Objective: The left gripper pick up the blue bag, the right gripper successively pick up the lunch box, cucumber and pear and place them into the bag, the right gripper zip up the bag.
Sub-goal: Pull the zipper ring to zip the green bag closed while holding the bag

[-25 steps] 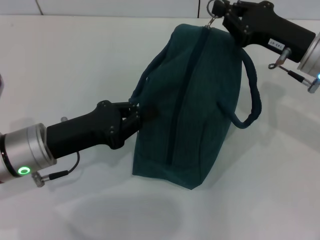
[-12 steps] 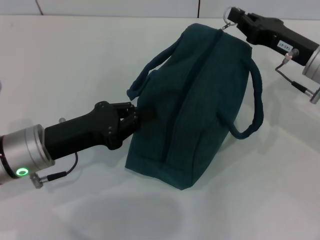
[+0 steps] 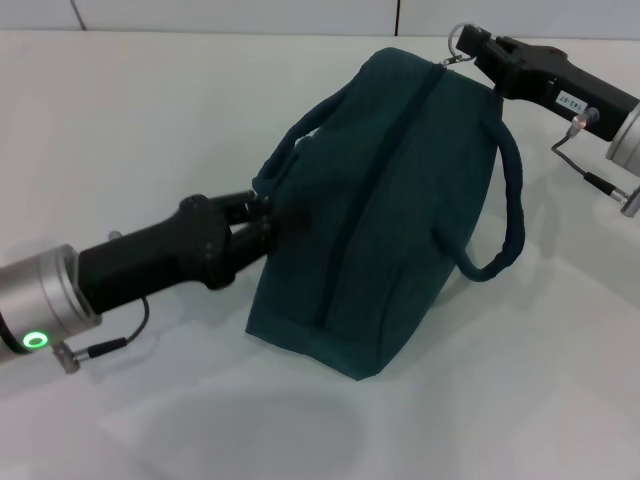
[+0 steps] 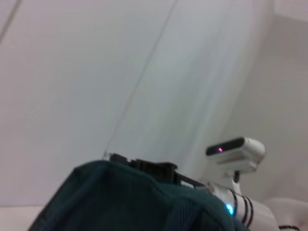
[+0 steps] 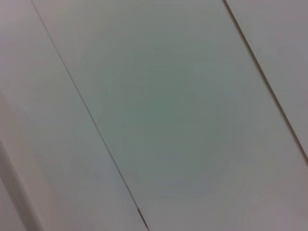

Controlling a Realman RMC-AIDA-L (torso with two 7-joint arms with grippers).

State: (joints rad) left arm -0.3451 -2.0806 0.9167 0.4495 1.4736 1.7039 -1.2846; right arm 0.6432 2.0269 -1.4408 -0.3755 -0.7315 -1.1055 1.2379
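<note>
The blue bag stands tilted on the white table, its zip line running closed from the top end down its length. My left gripper comes in from the left and is just opening, letting go of the bag's left side, just below one loop handle. My right gripper is at the bag's far top end, shut on the metal ring pull of the zipper. In the left wrist view the bag's top fills the lower part. The lunch box, cucumber and pear are out of view.
The second loop handle hangs off the bag's right side. White table surrounds the bag, with a wall seam at the back. The right wrist view holds only pale panels.
The right gripper pulled the zipper ring rightward and down; the bag's top leaned after it and its base shifted left. The left arm rose slightly, now letting go of the bag's side.
</note>
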